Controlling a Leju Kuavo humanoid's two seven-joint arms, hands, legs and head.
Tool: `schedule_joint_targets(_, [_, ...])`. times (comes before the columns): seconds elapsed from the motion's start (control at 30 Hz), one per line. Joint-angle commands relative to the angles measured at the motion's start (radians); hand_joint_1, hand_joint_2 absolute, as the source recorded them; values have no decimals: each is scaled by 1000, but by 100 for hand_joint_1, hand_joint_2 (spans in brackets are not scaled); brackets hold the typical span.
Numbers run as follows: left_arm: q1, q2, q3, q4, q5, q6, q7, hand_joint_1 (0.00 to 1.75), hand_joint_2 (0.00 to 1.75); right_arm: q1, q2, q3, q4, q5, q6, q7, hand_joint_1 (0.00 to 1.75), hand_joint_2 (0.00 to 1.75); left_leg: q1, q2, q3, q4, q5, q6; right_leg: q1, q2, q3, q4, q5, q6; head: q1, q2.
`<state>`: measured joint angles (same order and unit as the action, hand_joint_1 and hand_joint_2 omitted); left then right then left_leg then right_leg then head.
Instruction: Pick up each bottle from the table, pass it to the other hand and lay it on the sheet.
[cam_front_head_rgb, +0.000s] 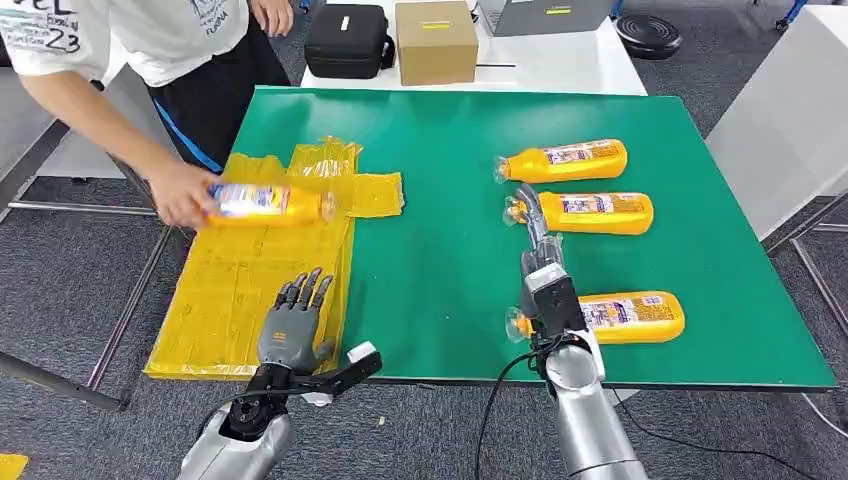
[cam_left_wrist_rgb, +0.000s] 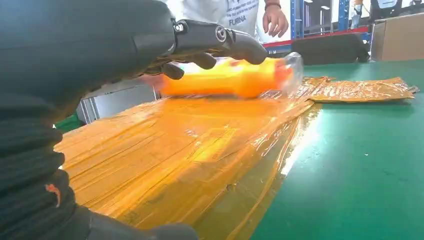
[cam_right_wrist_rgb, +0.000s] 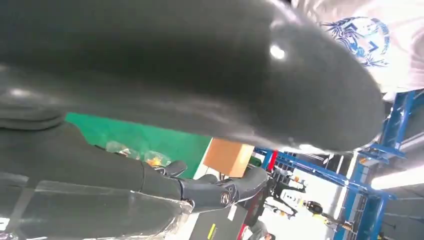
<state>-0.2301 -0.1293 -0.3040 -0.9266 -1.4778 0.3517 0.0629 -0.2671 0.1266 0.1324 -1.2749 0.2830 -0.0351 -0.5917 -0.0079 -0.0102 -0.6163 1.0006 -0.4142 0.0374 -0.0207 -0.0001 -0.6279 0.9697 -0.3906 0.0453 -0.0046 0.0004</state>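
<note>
Four orange plastic bottles: one lies on the crinkled yellow sheet, gripped by a person's hand; three rest on the green table. The left hand hovers, spread and empty, over the sheet; the right hand is held open high above the table.

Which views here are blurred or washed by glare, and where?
Head view: sharp except for the person's hand and the bottle in it, and evenly lit. Left wrist view: glare streaks across the yellow sheet, the bottle beyond the left hand looks soft. Right wrist view: the right hand is a dark, out-of-focus mass up close; bright background at the lower right.
</note>
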Motion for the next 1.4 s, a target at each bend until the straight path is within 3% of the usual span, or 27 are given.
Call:
schedule_joint_targets(0.03, [-11,13,3,58,-11,-35,10,0,175,-53,-4,8,66,-13,9,-4,0,0,1,2,3,-1,-1,-1,1,1,3,-1,-1,-1,0,0])
schedule_joint_targets(0.23, [9,4,43,-24,71,38,-28,0,175,-40,-5,6,49,-15,11,-1,0,0,1,2,4,0,-2,-2,1,2,4,-1,-1,-2,0,0])
schedule_joint_targets(0.33, [23,-13,90,-106,404,115,-254,0,175,-13,-20,18,41,-13,-7,0,0,0,2,2,7,1,-4,-3,2,1,7,0,-3,-2,0,0])
schedule_joint_targets(0.37, [39,-40,132,-154,624,88,-355,0,175,-9,-24,22,45,-12,-23,-7,0,0,2,1,5,1,-3,-2,2,0,5,0,-2,-2,0,0])
schedule_joint_targets(0.43, [45,-32,123,-181,753,55,-423,0,175,-12,-26,27,55,-15,-31,-14,0,0,2,0,3,1,-2,-2,2,0,4,0,-2,-2,0,0])
schedule_joint_targets(0.5, [53,-47,135,-228,1054,-38,-551,0,175,-18,-34,34,54,-3,-55,-24,0,0,2,2,4,0,-3,-2,2,1,4,-1,-2,-2,0,0])
schedule_joint_targets(0.67, [44,-45,99,-266,1332,-133,-598,0,175,-3,-77,62,12,86,-86,2,0,0,2,0,4,1,-3,-2,2,0,4,0,-2,-2,0,0])
schedule_joint_targets(0.7, [40,-42,88,-263,1382,-158,-592,0,175,2,-89,67,3,123,-94,16,0,175,3,0,6,2,-4,-3,3,-1,7,0,-3,-2,0,0])
schedule_joint_targets(0.87, [21,-38,32,-226,1490,-214,-600,0,175,15,-150,58,-40,291,-84,104,0,175,2,-1,5,1,-3,-2,2,-2,6,0,-3,-2,0,0])
schedule_joint_targets(1.0, [-7,-34,22,-189,1521,-196,-611,0,175,-7,-252,56,-65,414,-16,201,0,175,1,-2,3,1,-2,-2,1,-3,4,0,-2,-1,0,0])
schedule_joint_targets(1.1, [-17,-26,23,-188,1533,-191,-610,0,175,-26,-342,29,-98,410,61,263,0,175,0,-2,3,1,-2,-1,1,-3,4,0,-2,-1,0,0])
schedule_joint_targets(1.4, [-18,-22,5,-185,1542,-173,-615,0,175,-56,-490,-86,-157,324,286,382,0,175,-1,-2,2,2,-2,-1,0,-3,3,1,-2,-1,0,0])
